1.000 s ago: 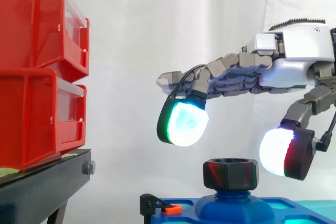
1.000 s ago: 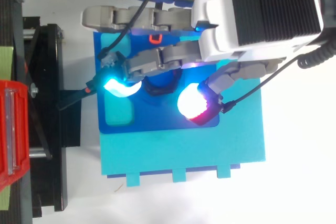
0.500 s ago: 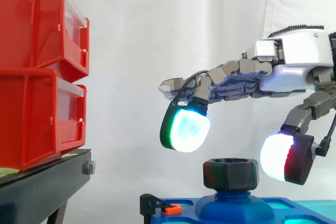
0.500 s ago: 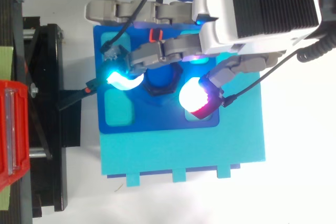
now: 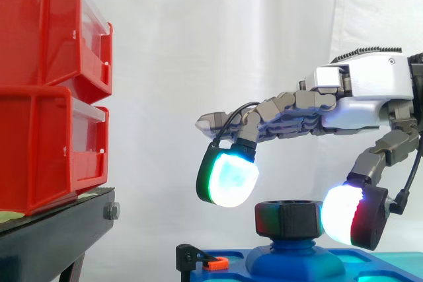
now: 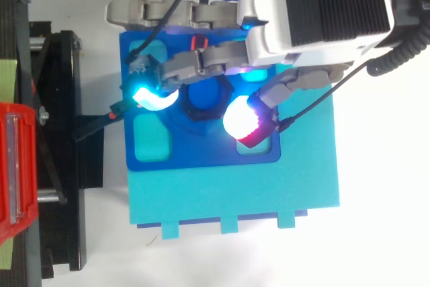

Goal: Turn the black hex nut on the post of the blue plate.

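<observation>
Two stacked red bins [image 5: 46,90] on a black stand [image 5: 53,236], white curtain [image 5: 211,31] behind, cyan board [image 6: 235,193]

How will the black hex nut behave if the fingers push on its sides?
The black hex nut looks rigid and blocky, so it should not bend. Its flat sides probably give the hand a fair hold, though the glossy surface may slip slightly. Seated on the post of the blue plate, it will likely turn rather than tip or roll.
</observation>
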